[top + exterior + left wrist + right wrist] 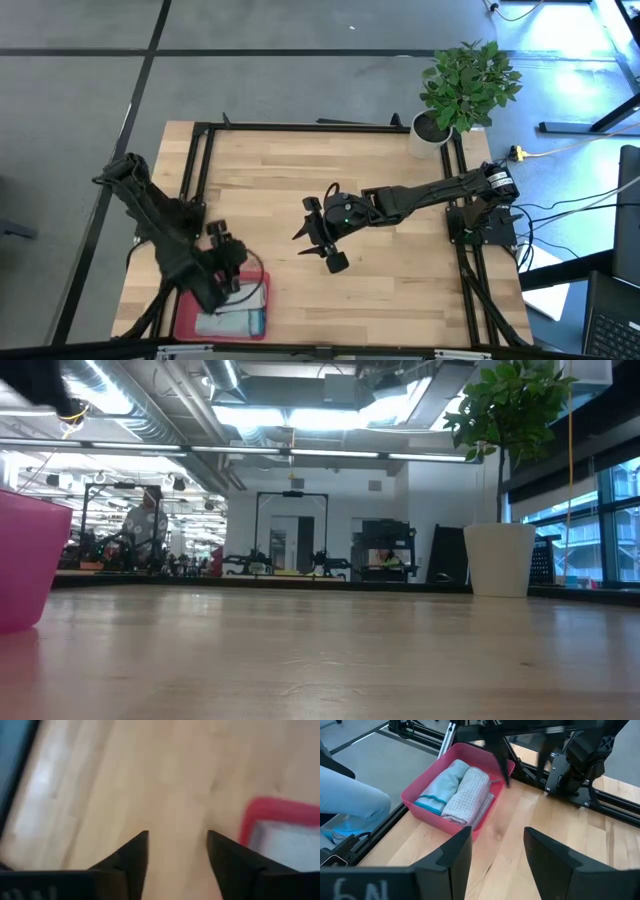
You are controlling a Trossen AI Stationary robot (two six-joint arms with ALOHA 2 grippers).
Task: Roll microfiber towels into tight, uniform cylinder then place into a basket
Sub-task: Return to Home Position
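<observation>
My left tool (177, 839) hangs above the near-left corner of the desk (400, 290), just over the far edge of the basket (436, 820). Its two fingers are spread apart with only bare wood showing between them, and the basket's red rim sits off to one side of them. My right tool (497, 834) is out over the middle of the desk, well apart from the basket and pointing towards it. Its fingers are also spread and pinching nothing.

Both towels lie rolled inside the basket, side by side and touching along their length. The grey towel (469, 795) is on the side nearer the middle of the desk and the pale blue-teal towel (440, 785) is on the side nearer the desk's edge. The basket stands flat on the wood. A white plant pot (430, 130) stands at the far right corner, well away from both tools
</observation>
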